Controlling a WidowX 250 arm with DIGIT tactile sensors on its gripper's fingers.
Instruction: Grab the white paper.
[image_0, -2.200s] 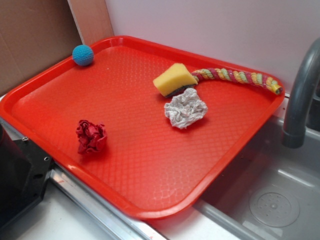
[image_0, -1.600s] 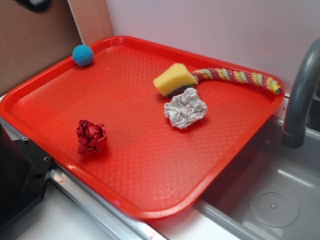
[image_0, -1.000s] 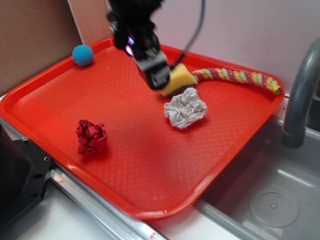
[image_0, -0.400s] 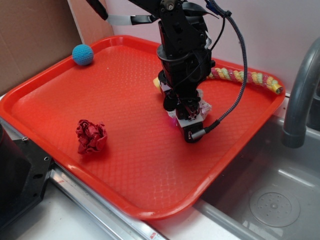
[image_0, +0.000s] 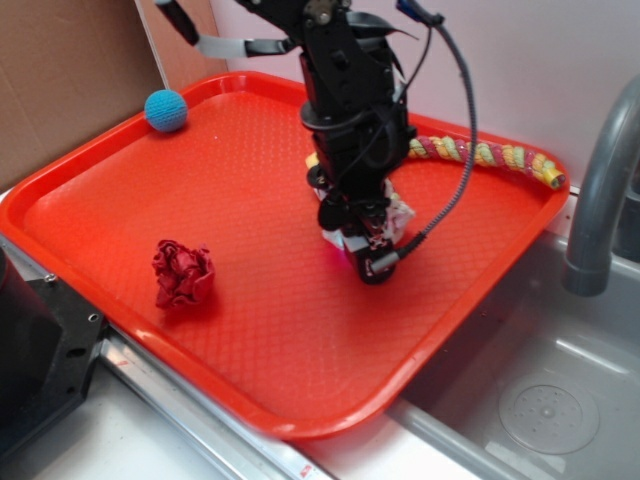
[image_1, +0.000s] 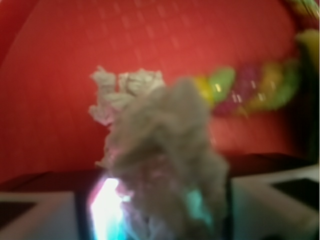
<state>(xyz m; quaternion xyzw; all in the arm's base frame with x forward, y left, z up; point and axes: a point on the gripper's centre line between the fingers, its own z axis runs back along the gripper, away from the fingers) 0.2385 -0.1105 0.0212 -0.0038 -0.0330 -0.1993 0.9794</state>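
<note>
The white paper (image_0: 401, 212) is a crumpled off-white ball on the red tray (image_0: 240, 330), and the arm hides most of it in the exterior view. My gripper (image_0: 364, 258) stands straight down over it, fingertips close to the tray floor. In the wrist view the paper (image_1: 165, 145) fills most of the space between the jaws, blurred and very near. A bright gap shows between the paper and the left finger (image_1: 40, 215), so my gripper (image_1: 152, 210) looks open around the ball.
A striped rope toy (image_0: 480, 153) lies behind the paper, and only a sliver of the yellow sponge (image_0: 311, 161) shows. A dark red crumpled ball (image_0: 182, 272) sits front left, a blue ball (image_0: 165, 110) back left. Grey faucet (image_0: 600, 190) and sink (image_0: 540, 400) stand to the right.
The arm came in from the top, swept across the tray and dropped onto the white paper. Since 0.4 s ago it has shifted slightly left.
</note>
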